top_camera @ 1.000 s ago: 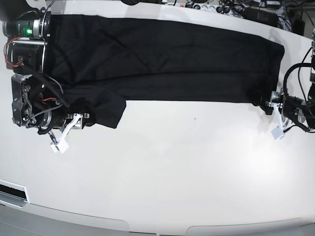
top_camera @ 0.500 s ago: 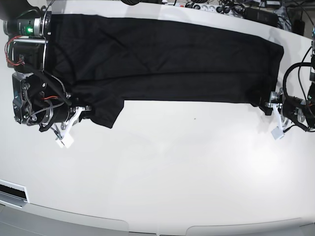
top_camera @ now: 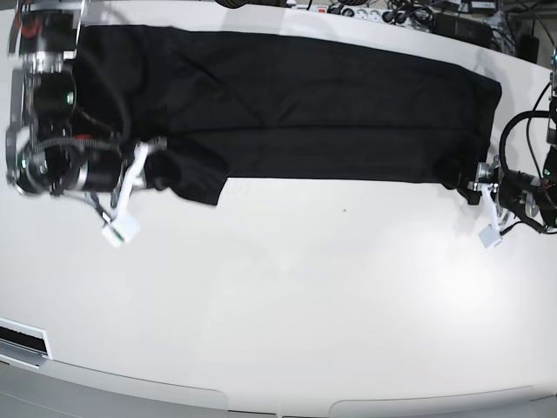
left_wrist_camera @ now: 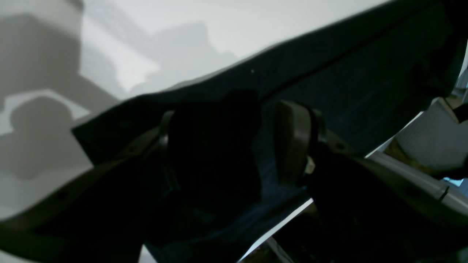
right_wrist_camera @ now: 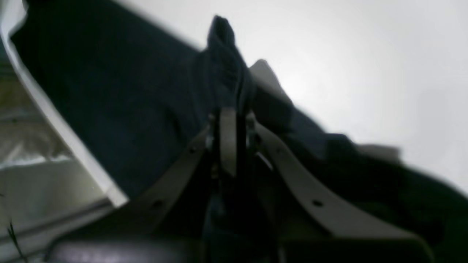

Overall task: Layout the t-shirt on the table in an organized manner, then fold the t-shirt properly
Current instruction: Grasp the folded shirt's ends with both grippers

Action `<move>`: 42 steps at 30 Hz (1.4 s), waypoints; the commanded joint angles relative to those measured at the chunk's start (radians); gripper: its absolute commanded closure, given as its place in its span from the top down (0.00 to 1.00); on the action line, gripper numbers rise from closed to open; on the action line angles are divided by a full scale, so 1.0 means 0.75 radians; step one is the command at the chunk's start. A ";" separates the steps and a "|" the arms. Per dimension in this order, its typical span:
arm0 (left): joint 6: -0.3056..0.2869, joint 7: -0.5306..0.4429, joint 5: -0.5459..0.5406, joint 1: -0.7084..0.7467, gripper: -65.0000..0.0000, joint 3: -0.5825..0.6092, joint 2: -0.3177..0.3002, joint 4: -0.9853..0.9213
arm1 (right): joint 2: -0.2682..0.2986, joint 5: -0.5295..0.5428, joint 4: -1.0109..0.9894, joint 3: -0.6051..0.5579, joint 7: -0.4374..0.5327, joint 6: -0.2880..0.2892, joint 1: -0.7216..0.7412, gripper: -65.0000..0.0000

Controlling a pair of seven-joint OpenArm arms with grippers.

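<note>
The table [top_camera: 287,296] carries the shirt [top_camera: 305,104] stretched in a long black band across its far side. The right gripper [right_wrist_camera: 228,109] pinches a fold at one end — jaws pressed together. The left gripper [left_wrist_camera: 234,146] stands spread around the other end's edge.

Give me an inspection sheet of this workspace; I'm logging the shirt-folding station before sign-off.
Surface: white table, glossy, one small dark speck near its middle.
Job's things: black t-shirt stretched in a long band along the far side, one flap hanging toward the near side at the camera's left end.
Clutter: nothing seen on the table.
End effectors: right end effector shut on a pinched fold of the t-shirt; left end effector with jaws apart, shirt edge between them.
Cables: loose wires looped on both arms; a power strip behind the far edge.
Surroundings: dark equipment beyond the far edge, too small to identify.
</note>
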 commanded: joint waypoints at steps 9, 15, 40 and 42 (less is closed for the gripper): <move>0.002 0.006 0.004 -0.024 0.55 -0.002 -0.021 0.007 | 0.015 0.010 0.354 0.006 -0.003 0.007 -0.329 0.00; 0.002 0.006 -0.006 -0.027 0.55 -0.005 -0.021 0.007 | 0.016 -0.139 0.352 0.006 0.003 0.007 -0.432 0.00; -0.021 0.192 -0.270 -0.195 0.55 -0.704 -0.268 0.007 | 0.030 -0.388 0.785 0.236 0.370 -0.220 -0.576 0.48; -0.021 0.192 -0.271 -0.183 0.55 -0.735 -0.304 0.007 | 0.013 -0.377 0.689 0.215 0.435 -0.188 -0.571 0.28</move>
